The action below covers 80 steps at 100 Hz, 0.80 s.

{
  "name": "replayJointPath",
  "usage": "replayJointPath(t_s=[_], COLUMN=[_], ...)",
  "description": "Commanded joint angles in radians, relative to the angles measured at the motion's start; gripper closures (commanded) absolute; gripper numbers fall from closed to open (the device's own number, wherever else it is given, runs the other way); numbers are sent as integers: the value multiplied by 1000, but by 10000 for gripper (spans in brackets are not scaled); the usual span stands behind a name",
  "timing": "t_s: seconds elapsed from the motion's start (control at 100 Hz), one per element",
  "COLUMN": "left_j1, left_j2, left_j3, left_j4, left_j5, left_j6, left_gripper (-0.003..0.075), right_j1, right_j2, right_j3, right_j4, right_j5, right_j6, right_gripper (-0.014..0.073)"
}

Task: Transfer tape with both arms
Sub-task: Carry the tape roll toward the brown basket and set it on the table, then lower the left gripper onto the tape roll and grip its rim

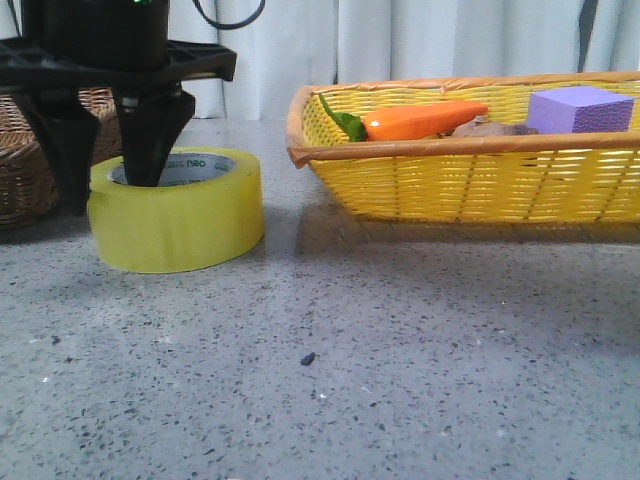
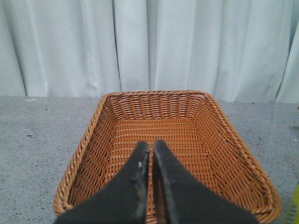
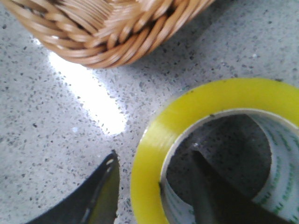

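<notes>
The yellow tape roll lies flat on the grey table at the left, its white core with green lettering facing up. My right gripper is open and straddles the roll's left wall, one finger inside the core and one outside. In the right wrist view the gripper shows a small gap between the outer finger and the tape. My left gripper is shut and empty, held above the brown basket. It does not show in the front view.
The brown wicker basket stands just left of the tape, close to it in the right wrist view. A yellow basket at the right holds an orange carrot and a purple foam cube.
</notes>
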<state>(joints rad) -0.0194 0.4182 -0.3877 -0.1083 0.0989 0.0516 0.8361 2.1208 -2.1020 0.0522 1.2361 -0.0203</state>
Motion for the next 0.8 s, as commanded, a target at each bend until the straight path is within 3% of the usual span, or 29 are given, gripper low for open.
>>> replayJointPath(t_s=[0.0,0.09,0.3,0.68,0.79], left_j1=[2,-5,-118,-441,-516], left_j2=[11,13,51,253,351], left_j3=[-45,-63,-111,-187,-223], left_j4=[-29,-27,-27,-27,-27], left_j5=[-68,-32,-3,-38,-41], left_j6=[-9,-5,-5,-5,-5], left_gripper=[741,741,741,735,671], right_j1=[-2,-4,-17,-40,-40], right_j2=[-113,-174,-330,-575,-652], right_j3=[-35,-35,-35,-10,43], right_j4=[-8,-26,-103,-256,-307], right_j5=[-25,-23,4,-26,-66], right_j6=[-13,-13,-13,-1,29], right_gripper=[322,382,666,666,666])
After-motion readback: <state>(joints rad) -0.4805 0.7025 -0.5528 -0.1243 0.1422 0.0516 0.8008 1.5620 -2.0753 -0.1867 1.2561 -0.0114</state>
